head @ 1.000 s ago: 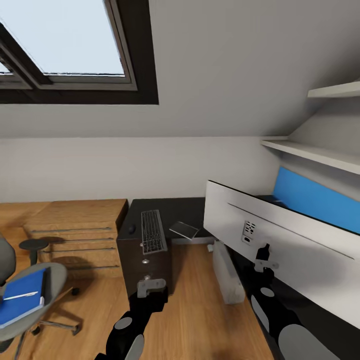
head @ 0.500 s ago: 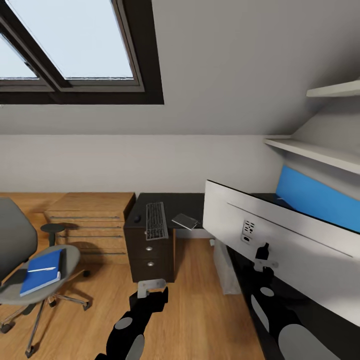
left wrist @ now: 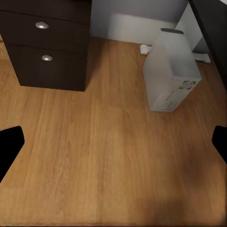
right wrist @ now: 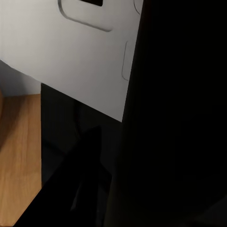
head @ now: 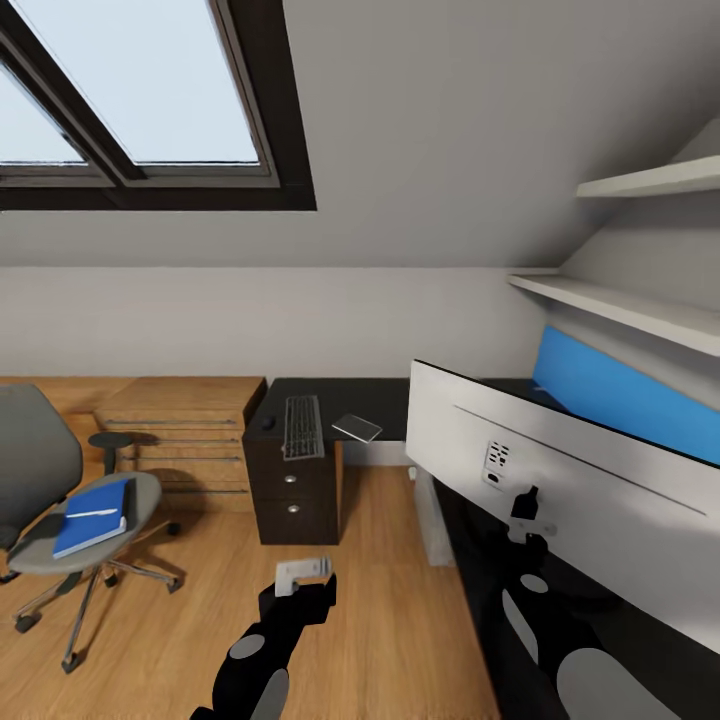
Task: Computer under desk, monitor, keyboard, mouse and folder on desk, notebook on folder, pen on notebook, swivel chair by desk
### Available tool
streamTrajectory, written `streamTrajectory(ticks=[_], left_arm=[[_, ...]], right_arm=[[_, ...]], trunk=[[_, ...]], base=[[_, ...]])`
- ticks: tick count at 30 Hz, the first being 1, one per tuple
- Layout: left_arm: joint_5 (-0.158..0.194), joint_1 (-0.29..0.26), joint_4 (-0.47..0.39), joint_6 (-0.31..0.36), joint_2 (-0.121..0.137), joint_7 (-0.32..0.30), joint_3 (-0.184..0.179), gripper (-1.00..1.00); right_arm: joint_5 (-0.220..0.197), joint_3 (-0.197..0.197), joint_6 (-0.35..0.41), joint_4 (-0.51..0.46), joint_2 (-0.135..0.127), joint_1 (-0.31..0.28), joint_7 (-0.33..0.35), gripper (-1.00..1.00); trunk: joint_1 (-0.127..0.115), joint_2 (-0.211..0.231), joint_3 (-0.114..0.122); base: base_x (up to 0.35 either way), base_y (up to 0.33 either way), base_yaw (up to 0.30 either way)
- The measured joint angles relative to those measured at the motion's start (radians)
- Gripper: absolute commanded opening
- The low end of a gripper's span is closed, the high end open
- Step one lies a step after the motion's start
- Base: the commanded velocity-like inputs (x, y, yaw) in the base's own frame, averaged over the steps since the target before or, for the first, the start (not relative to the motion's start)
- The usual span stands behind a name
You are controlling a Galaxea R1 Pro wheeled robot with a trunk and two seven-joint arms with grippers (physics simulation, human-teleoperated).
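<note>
Head view takes in a loft bedroom: the desk (head: pixel 380 398), glossy black, runs along the far wall and turns down the right side, a blue panel (head: pixel 640 400) behind it. On the far run lie the keyboard (head: pixel 303 427), a small dark mouse (head: pixel 268 422) just to its left, and a grey flat pad (head: pixel 357 428) to its right. Below them, the desk's dark drawers (head: pixel 296 495) are closed, two round knobs showing. A low light-wood cabinet (head: pixel 180 420) stands to the left of the drawers.

At right, the monitor (head: pixel 560 480) is held up by the right gripper with its light grey back toward the camera. The computer (left wrist: pixel 171 71), a pale grey tower, stands on the wood floor (left wrist: pixel 109 156) beside the drawers, at the desk's edge.

At left, the swivel chair (head: pixel 70 500) stands well apart from the desk. On its seat lies the blue folder (head: pixel 92 518) with a white pen (head: pixel 92 514) resting on top.

The left gripper (head: pixel 303 577) hangs above the bare floor, its jaws spread wide in the left wrist view. The right gripper (head: pixel 528 512) is raised in front of the monitor's back, holding the monitor.
</note>
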Motion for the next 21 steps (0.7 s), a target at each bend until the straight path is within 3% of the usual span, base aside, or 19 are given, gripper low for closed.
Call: streamTrajectory(ticks=[21], left_arm=[[0.0,0.0,0.0,0.0,0.0,0.0,0.0,1.0]], right_arm=[[0.001,0.001,0.0,0.001,0.0,0.0,0.002,-1.0]], trunk=[[0.0,0.0,0.0]], base=[[-0.326,-0.076,0.0]])
